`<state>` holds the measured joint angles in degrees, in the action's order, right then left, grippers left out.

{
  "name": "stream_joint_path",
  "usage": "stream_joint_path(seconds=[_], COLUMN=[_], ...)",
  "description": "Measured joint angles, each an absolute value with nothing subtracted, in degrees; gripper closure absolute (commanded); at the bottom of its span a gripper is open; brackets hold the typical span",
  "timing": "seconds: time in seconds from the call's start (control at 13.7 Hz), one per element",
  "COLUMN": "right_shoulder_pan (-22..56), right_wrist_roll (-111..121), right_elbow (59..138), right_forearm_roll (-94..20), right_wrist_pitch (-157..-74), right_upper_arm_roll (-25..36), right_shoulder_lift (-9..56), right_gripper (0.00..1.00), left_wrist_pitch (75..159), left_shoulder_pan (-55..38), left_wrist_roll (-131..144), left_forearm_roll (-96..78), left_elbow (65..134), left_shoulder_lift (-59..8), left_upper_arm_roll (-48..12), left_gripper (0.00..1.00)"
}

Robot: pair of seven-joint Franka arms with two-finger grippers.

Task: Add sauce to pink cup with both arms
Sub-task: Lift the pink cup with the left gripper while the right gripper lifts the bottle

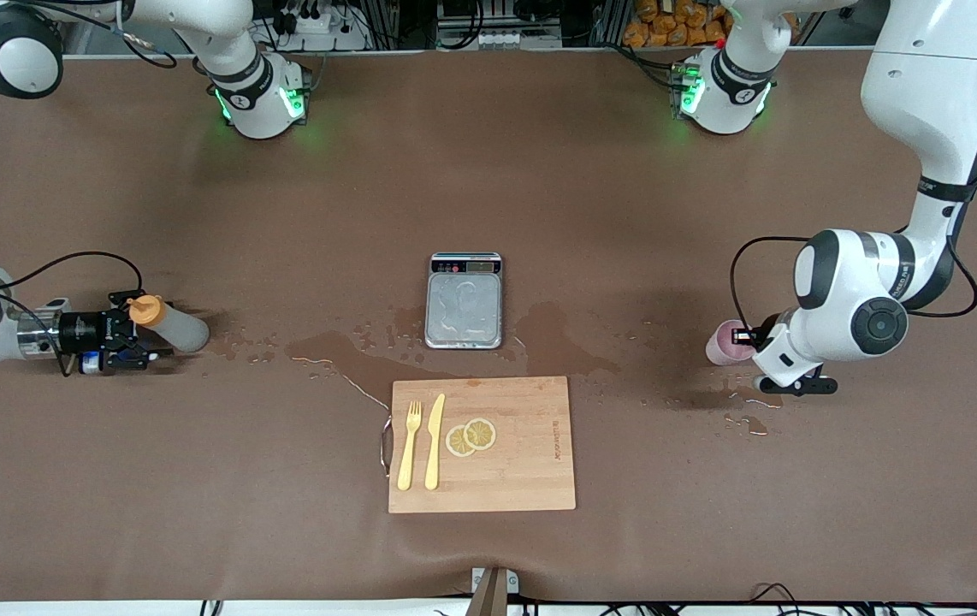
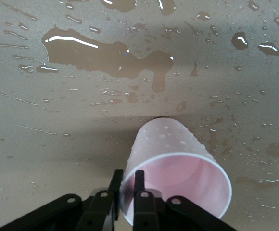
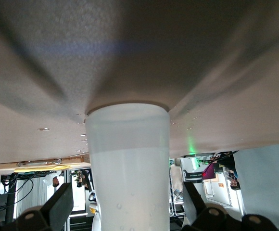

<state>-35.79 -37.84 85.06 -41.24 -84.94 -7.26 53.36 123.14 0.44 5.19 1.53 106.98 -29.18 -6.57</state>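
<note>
The sauce bottle (image 1: 180, 329), whitish-grey with an orange cap, stands at the right arm's end of the table. My right gripper (image 1: 131, 329) lies level around its upper part. In the right wrist view its fingers (image 3: 57, 204) stand open on either side of the bottle (image 3: 127, 154), with a gap on each side. The pink cup (image 1: 721, 342) sits at the left arm's end. My left gripper (image 1: 745, 336) is at its rim. In the left wrist view that gripper (image 2: 128, 178) is closing on the cup's wall (image 2: 178, 168), one finger inside and one outside.
A grey scale (image 1: 464, 299) sits mid-table. Nearer the front camera lies a wooden cutting board (image 1: 531, 453) with a yellow fork (image 1: 408, 445), a yellow knife (image 1: 435, 441) and two lemon slices (image 1: 471, 435). Wet puddles (image 1: 343, 351) spread across the brown mat between scale and cup.
</note>
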Motion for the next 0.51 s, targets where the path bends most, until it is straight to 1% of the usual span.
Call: stream_joint_path(seconds=[0.07,0.22,0.44,0.51], right_shoulder_pan=[-35.6,-35.5,-35.1,-34.9], right_wrist_roll=[-37.6,-36.5,-36.0,-35.7], right_elbow=[85.1,85.1,85.1,85.0], right_forearm_roll=[-41.3,-41.3,-41.3,-41.3], right_wrist_pitch=[-84.9,-84.9,-84.8,-84.8], right_upper_arm_roll=[-7.3,-7.3,-7.3,-7.3], right_shoulder_lift=[53.4,53.4,53.4,53.4], right_gripper=[0.19,0.2,0.51,0.58], left_wrist_pitch=[123.0,123.0,123.1,123.1], left_shoulder_pan=[0.4,0.4,0.8,1.4], left_wrist_roll=[5.1,5.1,4.6,4.3], left_forearm_roll=[1.5,1.5,1.6,1.6], left_elbow=[106.9,106.9,106.1,105.6], left_shoulder_lift=[-29.1,-29.0,-28.2,-27.5], left_upper_arm_roll=[-6.6,-6.6,-6.6,-6.6], left_gripper=[1.0,1.0,1.0,1.0])
